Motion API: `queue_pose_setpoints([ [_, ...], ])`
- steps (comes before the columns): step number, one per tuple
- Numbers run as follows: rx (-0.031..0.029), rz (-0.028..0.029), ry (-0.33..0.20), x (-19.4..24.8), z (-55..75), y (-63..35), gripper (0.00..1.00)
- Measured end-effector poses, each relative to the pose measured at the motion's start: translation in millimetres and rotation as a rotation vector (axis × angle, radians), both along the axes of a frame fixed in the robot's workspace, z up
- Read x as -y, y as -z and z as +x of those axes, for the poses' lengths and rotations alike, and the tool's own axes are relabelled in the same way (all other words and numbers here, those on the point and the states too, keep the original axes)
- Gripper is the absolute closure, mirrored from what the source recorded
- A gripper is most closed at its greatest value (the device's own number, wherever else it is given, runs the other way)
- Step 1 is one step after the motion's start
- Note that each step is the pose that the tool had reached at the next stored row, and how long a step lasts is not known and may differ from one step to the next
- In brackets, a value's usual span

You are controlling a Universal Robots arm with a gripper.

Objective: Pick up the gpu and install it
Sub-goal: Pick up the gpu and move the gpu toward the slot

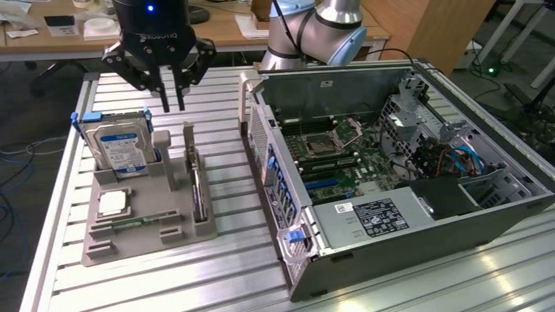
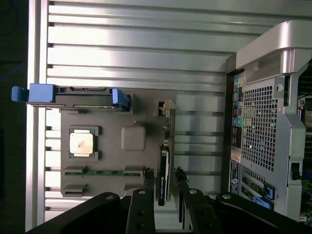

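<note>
The gpu (image 1: 197,190) stands on its thin edge in the grey holder (image 1: 139,239) on the worktop (image 1: 217,276), and the pincer (image 1: 173,104) hangs above, slightly open and empty; the card looks light, stiff and easy to break, so pinching its flat sides near the top seems safest.

The gpu (image 2: 164,173) stands on edge in the grey holder (image 2: 112,114) beneath the parted gripper (image 2: 166,197)

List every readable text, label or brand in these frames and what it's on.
"ROBOTIQ" - on the body of the gripper.
Too blurred to read: the hard drive label.
Too small to read: the power supply sticker and the sticker on the gpu.
</note>
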State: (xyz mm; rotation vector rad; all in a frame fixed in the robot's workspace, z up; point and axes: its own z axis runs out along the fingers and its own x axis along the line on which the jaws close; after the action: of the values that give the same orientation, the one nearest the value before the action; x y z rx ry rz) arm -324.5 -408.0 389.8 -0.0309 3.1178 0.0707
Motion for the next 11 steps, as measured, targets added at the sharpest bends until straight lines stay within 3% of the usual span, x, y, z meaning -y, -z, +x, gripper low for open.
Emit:
queue_pose_setpoints([
  [1,0.0,0.0,0.0,0.0,0.0,0.0,0.71],
  [3,0.0,0.0,0.0,0.0,0.0,0.0,0.59],
  [5,0.0,0.0,0.0,0.0,0.0,0.0,0.59],
  [7,0.0001,0.0001,0.0,0.0,0.0,0.1,0.47],
  [8,0.0,-0.0018,0.0,0.0,0.0,0.4,0.47],
  [9,0.0,-0.0043,-0.001,0.0,0.0,1.0,0.41],
  [11,0.0,-0.0087,-0.007,0.5,0.0,3.2,0.41],
])
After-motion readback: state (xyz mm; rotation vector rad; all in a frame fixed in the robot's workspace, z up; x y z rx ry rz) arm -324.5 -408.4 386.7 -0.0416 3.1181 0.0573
